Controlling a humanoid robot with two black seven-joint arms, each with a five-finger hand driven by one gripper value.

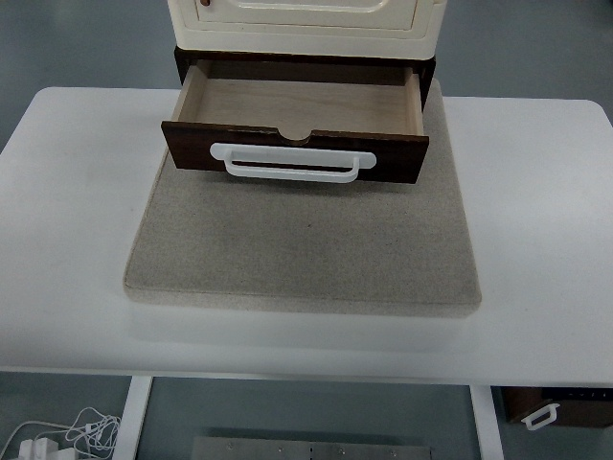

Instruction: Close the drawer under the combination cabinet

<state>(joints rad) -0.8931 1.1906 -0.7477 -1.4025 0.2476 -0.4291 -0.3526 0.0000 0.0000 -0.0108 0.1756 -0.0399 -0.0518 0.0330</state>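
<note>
Drawer (297,120) stands pulled out toward the near edge, under the cream combination cabinet (305,21) at the far middle of the white desk (67,211). Drawer inside is pale wood, nothing seen lying in it. Its dark brown front panel (295,155) carries a white bar handle (292,161), set level, with a small curved notch in the panel's top edge just above it. Cabinet and drawer sit on the far part of a grey-beige mat (306,249), which lies flat on the desk; the mat's near part is bare. Neither robot hand is in view, so cannot tell how the fingers stand. Below the desk's near edge: white cables (57,436) at left, a dark box with a white handle (556,407) at right
</note>
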